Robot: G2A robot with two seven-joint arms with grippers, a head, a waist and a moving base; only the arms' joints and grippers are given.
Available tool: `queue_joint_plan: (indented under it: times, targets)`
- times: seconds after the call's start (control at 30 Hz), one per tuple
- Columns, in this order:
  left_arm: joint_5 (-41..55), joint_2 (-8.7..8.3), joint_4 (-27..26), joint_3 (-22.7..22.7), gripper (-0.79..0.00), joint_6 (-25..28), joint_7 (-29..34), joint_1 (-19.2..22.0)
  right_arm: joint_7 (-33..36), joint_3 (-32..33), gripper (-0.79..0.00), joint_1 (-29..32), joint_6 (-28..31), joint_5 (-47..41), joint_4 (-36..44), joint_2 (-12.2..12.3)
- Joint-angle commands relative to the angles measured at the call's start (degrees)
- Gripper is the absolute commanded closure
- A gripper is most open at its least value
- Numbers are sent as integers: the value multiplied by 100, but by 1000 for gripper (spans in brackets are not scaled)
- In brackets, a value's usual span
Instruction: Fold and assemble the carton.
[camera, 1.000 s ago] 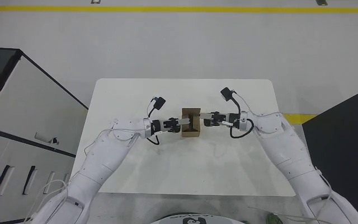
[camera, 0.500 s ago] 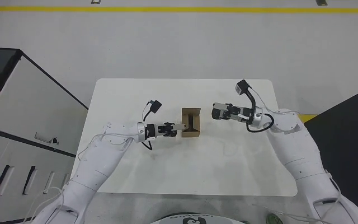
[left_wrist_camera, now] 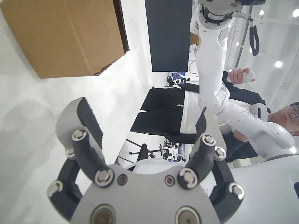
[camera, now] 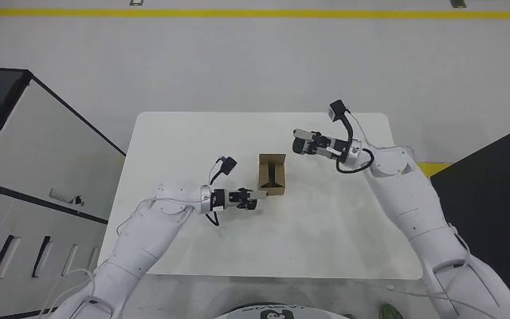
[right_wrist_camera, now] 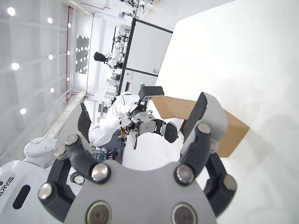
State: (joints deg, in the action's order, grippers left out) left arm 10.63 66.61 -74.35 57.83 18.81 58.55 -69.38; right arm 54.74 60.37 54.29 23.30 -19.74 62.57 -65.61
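Top view, carton [camera: 272, 174] between left tool [camera: 254, 197], right tool [camera: 296, 144]

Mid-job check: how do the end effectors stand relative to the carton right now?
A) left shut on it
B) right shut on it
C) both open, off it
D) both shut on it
C: the left end effector and the right end effector are both open and empty, each apart from the carton.

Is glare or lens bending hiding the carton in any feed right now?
Top view: even light, no glare on the carton. Left wrist view: wide-lens bending curves straight edges; ceiling lamps glare well off the carton. Right wrist view: same bending; a finger of the right gripper covers part of the carton.
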Motion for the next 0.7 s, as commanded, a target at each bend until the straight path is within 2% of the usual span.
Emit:
queue_joint_plan:
  times: [0.0, 0.17, 0.3, 0.67]
  targets:
    - [160, 38, 68, -75, -785, 53, -157, 22, -66, -197, -785, -218, 78, -29, -254, -88]
    - [429, 149, 346, -300, -785, 218, -440, 168, -77, -642, -785, -629, 273, -130, -838, -312]
    - [545, 200, 613, -335, -785, 262, -677, 302, 169, -899, -785, -863, 256, -266, -1246, -455]
    - [564, 165, 654, -91, -785, 493, -939, 296, 807, -1099, -785, -1044, 276, -581, -1779, -624]
